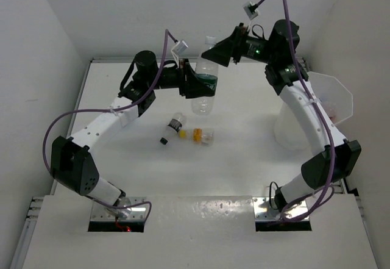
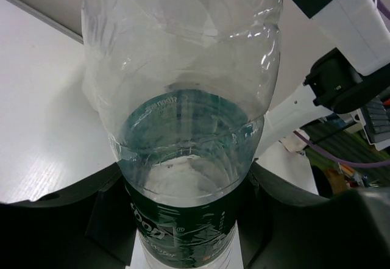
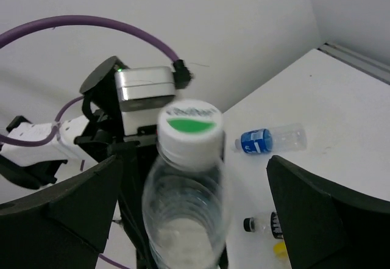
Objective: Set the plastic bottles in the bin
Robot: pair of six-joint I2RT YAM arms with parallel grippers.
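**A:** What's the left gripper (image 1: 194,85) got?

**B:** It is clamped on the green-labelled bottle (image 2: 183,98), 1 finger on each side of the label band, and the bottle is held up off the table (image 1: 244,159).

**A:** And the right gripper (image 3: 195,214)?

**B:** Its jaws are spread wide and grip nothing. The same bottle's white cap (image 3: 189,125) sits between its 2 fingers, touching neither.

**A:** Any other bottles?

**B:** 3 lie on the table below the grippers. A blue-labelled bottle (image 3: 268,139) is beyond the right gripper's tips. A black-capped bottle (image 1: 172,129) and a yellow-orange bottle (image 1: 203,136) lie under and nearer than the left gripper.

**A:** And the bin (image 1: 286,125)?

**B:** It stands beside the right arm's forearm, well apart from both grippers.
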